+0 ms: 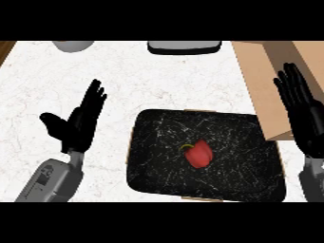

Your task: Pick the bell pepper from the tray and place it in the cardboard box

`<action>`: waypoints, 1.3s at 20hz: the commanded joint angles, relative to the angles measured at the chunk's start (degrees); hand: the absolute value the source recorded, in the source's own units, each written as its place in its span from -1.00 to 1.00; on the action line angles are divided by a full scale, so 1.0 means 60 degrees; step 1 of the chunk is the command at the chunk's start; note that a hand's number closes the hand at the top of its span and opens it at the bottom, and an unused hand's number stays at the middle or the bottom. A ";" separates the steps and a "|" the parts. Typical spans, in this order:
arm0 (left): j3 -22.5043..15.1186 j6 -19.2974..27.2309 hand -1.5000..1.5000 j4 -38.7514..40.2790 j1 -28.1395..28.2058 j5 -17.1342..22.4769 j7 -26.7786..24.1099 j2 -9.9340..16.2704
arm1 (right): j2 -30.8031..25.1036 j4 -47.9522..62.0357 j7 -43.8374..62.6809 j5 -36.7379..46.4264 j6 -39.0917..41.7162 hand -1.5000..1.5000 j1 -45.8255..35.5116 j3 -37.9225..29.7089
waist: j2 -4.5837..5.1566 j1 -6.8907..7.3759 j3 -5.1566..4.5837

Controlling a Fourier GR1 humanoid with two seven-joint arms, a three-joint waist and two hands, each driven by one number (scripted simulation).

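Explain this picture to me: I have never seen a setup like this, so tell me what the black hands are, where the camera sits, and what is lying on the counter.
The single picture is taken from the robot's head, looking steeply down at a white marble counter. The two grey forearms coming up from the bottom belong to a humanoid robot. Its left hand and right hand are black, with straight fingers, and hold nothing. Between them lies a dark speckled tray with a red bell pepper on it. At the right, partly behind the right hand, stands an open cardboard box, where the pepper is meant to go. At the far edge, a grey rounded object and a dark-rimmed container are only partly in view.
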 commanded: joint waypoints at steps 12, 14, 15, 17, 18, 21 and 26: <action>0.0788 0.0604 0.00 -0.2170 0.0816 -0.0158 0.1432 0.1161 | -0.1421 0.2800 -0.4592 0.2649 0.0345 -1.00 -0.0627 -0.0619 | -0.0070 0.0132 -0.0397; 0.0881 0.0422 0.00 -0.2621 0.1201 -0.0031 0.1695 0.1403 | -0.1530 0.2168 -0.4975 0.2672 0.0639 -1.00 -0.0589 -0.0395 | -0.0107 0.0090 -0.0403; 0.1102 0.0349 0.00 -0.2262 0.0974 -0.0003 0.1504 0.1374 | -0.1632 0.1904 -0.4497 0.3101 0.0679 -1.00 -0.0874 0.0040 | -0.0096 0.0047 -0.0413; 0.0741 0.0699 0.00 -0.2929 0.1651 -0.0370 0.1358 0.1174 | -0.2489 0.1572 -0.3940 0.3108 0.1379 -1.00 -0.1087 -0.0100 | -0.0121 0.0053 -0.0416; 0.0840 0.0557 0.00 -0.2888 0.1670 -0.0207 0.1389 0.1239 | -0.2909 0.0818 -0.3506 0.3450 0.1651 -1.00 -0.0618 0.0264 | -0.0157 -0.0042 -0.0427; 0.1111 0.0281 0.00 -0.2563 0.1421 -0.0076 0.1539 0.1535 | -0.4016 0.0494 -0.2531 0.4144 0.2641 -1.00 -0.1026 0.0808 | -0.0147 -0.0041 -0.0444; 0.1004 0.0679 0.00 -0.2753 0.1390 -0.0350 0.1649 0.1300 | -0.4898 -0.1113 -0.0116 0.3381 0.4976 -1.00 -0.1336 0.1340 | -0.0171 -0.0141 -0.0442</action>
